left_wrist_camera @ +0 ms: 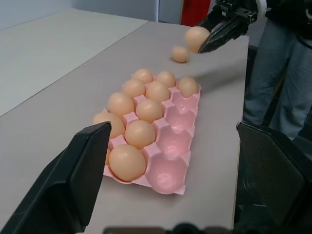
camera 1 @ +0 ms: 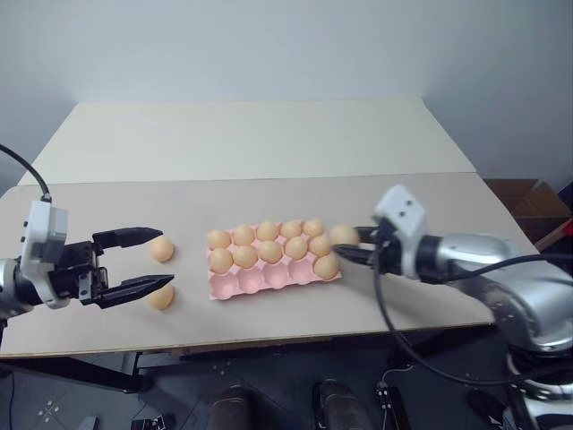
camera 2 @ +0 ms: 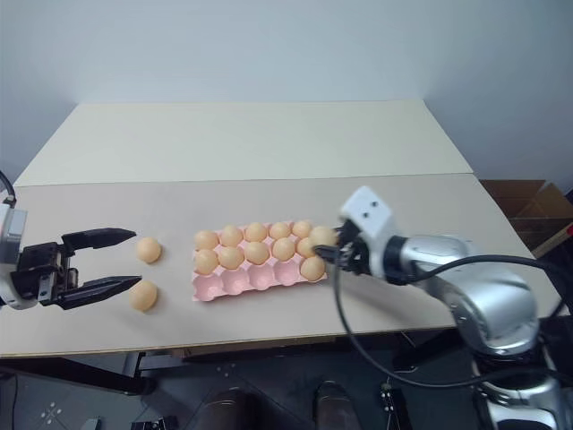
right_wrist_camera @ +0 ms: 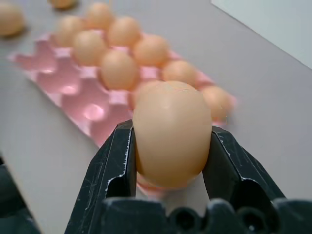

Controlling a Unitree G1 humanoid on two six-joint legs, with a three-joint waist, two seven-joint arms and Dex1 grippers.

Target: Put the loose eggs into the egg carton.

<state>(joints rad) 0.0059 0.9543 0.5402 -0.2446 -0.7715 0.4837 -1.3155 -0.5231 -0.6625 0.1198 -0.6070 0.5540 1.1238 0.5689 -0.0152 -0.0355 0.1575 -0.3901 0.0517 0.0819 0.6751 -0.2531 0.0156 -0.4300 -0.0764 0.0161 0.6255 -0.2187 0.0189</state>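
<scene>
Currently, at the left of the frame, the left claw (camera 1: pixel 148 264) hangs wide open beside two loose eggs (camera 1: pixel 161 248), well placed to take one. At centre, the pink egg carton (camera 1: pixel 260 279) lies on the tabletop (camera 1: pixel 269 193) with its near row mostly empty. To its right, the right claw (camera 1: pixel 351 245) pinches an egg (camera 1: pixel 343 236) at the carton's edge, likely for a vacant cup.

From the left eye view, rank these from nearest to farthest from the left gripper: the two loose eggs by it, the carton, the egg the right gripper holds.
1. Two loose eggs, at the left gripper's fingertips; too close to call.
2. Carton, mid-table.
3. Held egg, in the right gripper at the carton's far end.
</scene>
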